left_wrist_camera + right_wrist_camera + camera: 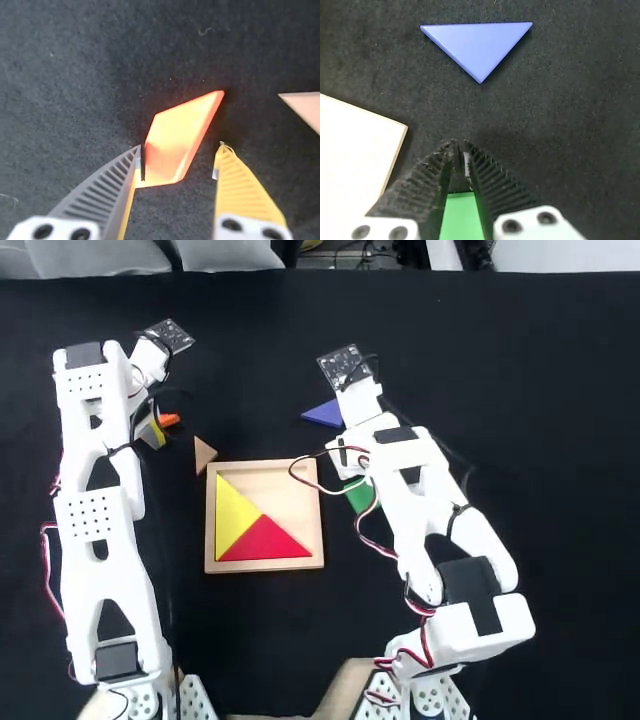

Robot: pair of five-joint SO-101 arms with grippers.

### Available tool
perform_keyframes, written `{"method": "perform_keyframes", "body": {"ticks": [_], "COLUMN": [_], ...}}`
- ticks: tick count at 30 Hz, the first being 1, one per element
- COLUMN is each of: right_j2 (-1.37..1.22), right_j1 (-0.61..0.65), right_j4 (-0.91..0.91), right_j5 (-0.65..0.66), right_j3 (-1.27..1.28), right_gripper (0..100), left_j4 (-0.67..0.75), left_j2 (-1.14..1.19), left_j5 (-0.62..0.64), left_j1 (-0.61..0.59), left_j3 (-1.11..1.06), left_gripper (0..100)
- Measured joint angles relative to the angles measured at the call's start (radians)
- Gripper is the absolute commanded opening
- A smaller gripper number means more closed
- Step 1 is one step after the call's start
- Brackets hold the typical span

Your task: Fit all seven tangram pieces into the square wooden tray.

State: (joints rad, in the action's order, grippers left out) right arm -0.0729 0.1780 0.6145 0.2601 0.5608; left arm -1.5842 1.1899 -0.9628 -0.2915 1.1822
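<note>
I'm holding the right gripper shut and empty near the green piece (460, 215), left gripper (179, 150) wide around the orange piece (180, 132), tray (300, 485) holding two of seven.

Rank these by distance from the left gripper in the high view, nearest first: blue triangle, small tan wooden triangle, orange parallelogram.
1. Orange parallelogram, between the left gripper and its open jaws.
2. Small tan wooden triangle, slightly to its right.
3. Blue triangle, far off to the right.
</note>
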Motion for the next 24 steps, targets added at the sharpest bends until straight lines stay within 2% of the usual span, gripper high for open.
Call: {"method": "perform_keyframes", "body": {"ticks": [7, 14, 24], "right_j2": [0.000, 0.000, 0.000], "right_j1": [0.000, 0.000, 0.000], "right_j4": [0.000, 0.000, 0.000], "right_j5": [0.000, 0.000, 0.000], "right_j3": [0.000, 0.000, 0.000], "right_gripper": [1.1, 1.1, 1.1], "left_j4": [0.009, 0.005, -0.029], "left_j2": [0.005, 0.008, 0.009], "left_j5": [-0.005, -0.058, -0.091], "left_j1": [0.000, 0.009, 0.011], "left_j3": [0.000, -0.023, 0.000], "left_gripper": [23, 7, 7]}}
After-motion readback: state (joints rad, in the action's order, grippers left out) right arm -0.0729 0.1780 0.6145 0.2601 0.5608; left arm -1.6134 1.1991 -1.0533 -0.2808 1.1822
